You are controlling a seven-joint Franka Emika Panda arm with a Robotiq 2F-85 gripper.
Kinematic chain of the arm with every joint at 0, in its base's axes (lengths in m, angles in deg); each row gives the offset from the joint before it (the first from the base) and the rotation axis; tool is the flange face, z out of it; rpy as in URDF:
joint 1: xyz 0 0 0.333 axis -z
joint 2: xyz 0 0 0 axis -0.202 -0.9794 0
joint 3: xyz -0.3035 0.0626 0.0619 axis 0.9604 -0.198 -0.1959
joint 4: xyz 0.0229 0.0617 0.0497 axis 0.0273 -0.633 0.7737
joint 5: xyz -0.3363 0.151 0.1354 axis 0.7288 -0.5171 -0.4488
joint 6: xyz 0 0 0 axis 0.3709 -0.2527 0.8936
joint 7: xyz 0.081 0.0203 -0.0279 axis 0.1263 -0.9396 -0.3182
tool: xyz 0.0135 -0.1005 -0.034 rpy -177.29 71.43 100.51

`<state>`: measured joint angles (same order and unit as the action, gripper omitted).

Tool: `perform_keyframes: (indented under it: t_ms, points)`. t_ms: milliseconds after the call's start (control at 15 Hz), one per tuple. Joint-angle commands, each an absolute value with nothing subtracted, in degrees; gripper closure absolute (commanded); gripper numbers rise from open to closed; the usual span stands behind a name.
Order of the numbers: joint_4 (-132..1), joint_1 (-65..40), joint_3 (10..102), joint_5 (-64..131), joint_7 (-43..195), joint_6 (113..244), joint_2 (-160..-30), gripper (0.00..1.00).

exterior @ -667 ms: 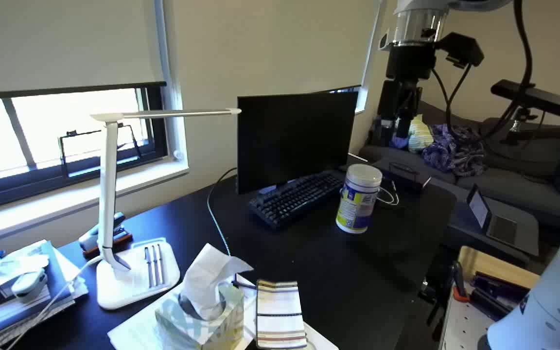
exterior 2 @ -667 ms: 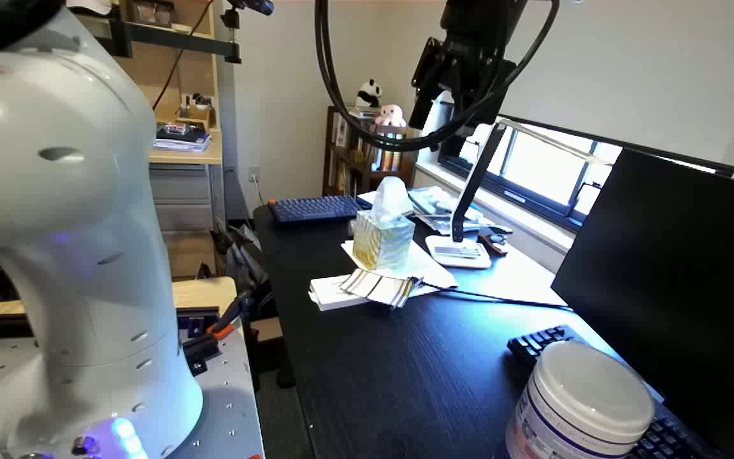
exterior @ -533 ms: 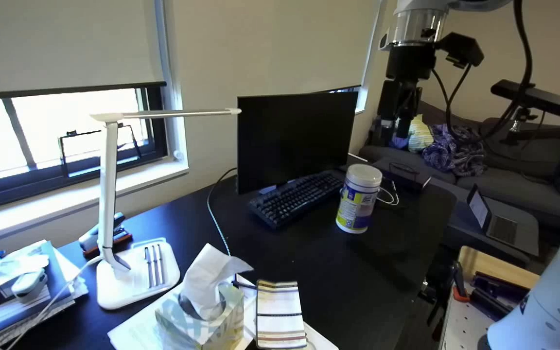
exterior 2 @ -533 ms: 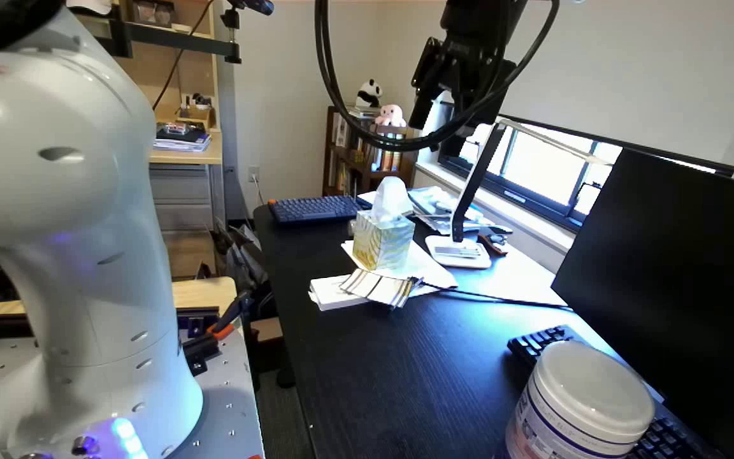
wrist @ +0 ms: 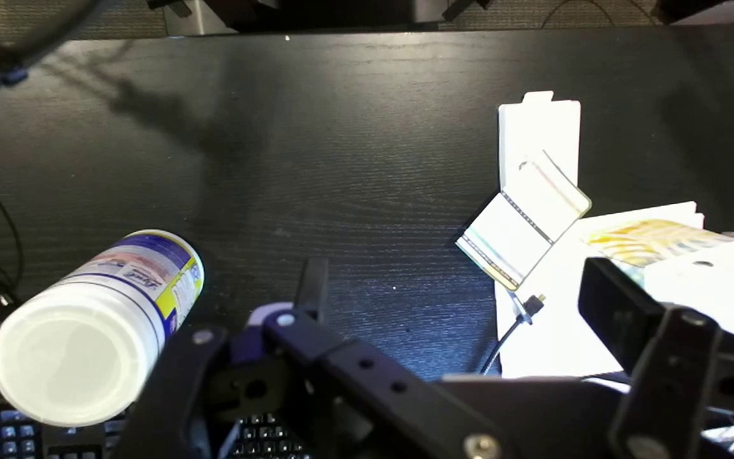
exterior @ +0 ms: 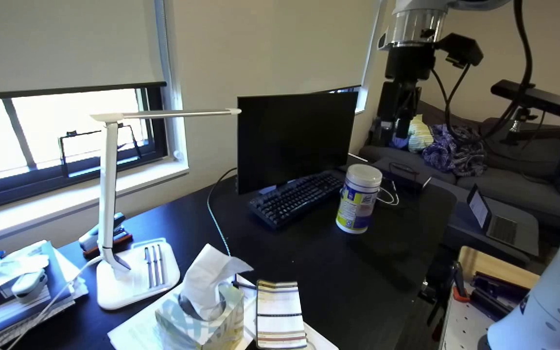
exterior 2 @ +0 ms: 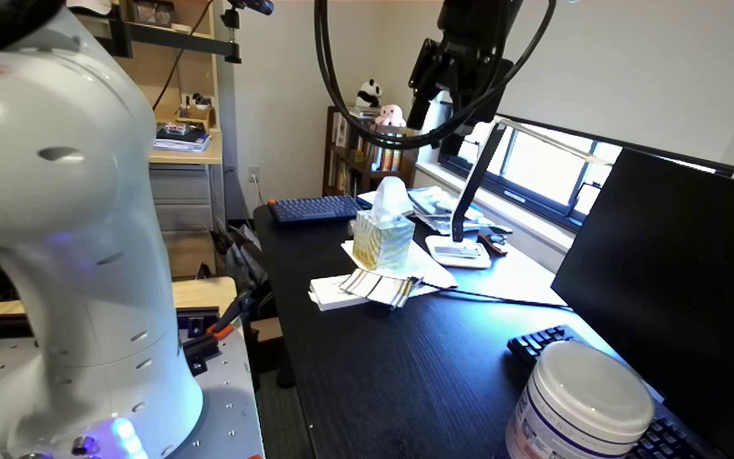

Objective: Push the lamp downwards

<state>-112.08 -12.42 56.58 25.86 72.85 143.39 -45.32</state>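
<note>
Lamp point(exterior: 107, 194) stands upright at the left of the frame in an exterior view, white and slim, its base point(exterior: 136, 284) flat on the black desk point(exterior: 328, 272) and its light bar point(exterior: 178, 113) running level to the right, ending at the left edge of the monitor point(exterior: 297, 141); whether they touch I cannot tell. A keyboard point(exterior: 294, 198) lies in front of the monitor, and a white-lidded tub point(exterior: 358, 206) stands just to its right. The gripper point(exterior: 394, 133) hangs pointing down at the upper right, well apart from the lamp.

In an exterior view the white arm point(exterior 2: 93, 255) fills the left of the frame. The gripper shows above centre, crossed by black cables point(exterior 2: 405, 145); the lamp is right of centre, to the right of a tissue box point(exterior 2: 383, 242).

In the wrist view the gripper's two fingers point(wrist: 615, 306) rise from the bottom edge, spread wide, desk and white paper point(wrist: 552, 344) showing between them. The tub is at lower left; a striped folded item point(wrist: 523, 223) lies right of centre, partly over a white flat box point(wrist: 538, 134).
</note>
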Motion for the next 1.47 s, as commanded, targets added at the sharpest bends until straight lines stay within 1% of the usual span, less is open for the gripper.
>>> perform_keyframes:
  t_ms: [0, 200, 333, 600, 933, 1400]
  points:
    - [-112.12, -11.59, 51.45, 30.19, 75.10, 144.62, -46.33, 0.00]
    - [-107.41, -12.11, 48.08, 31.02, 79.27, 147.99, -52.83, 0.00]
    - [-103.87, -11.75, 45.84, 33.20, 82.42, 152.83, -57.35, 0.00]
    - [-93.09, -11.28, 44.07, 40.30, 87.92, 159.02, -68.84, 0.00]
    - [-75.10, -12.69, 44.72, 43.95, 86.08, 158.37, -82.93, 0.00]
    - [-54.96, -17.99, 47.89, 47.74, 87.80, 156.71, -96.80, 0.00]
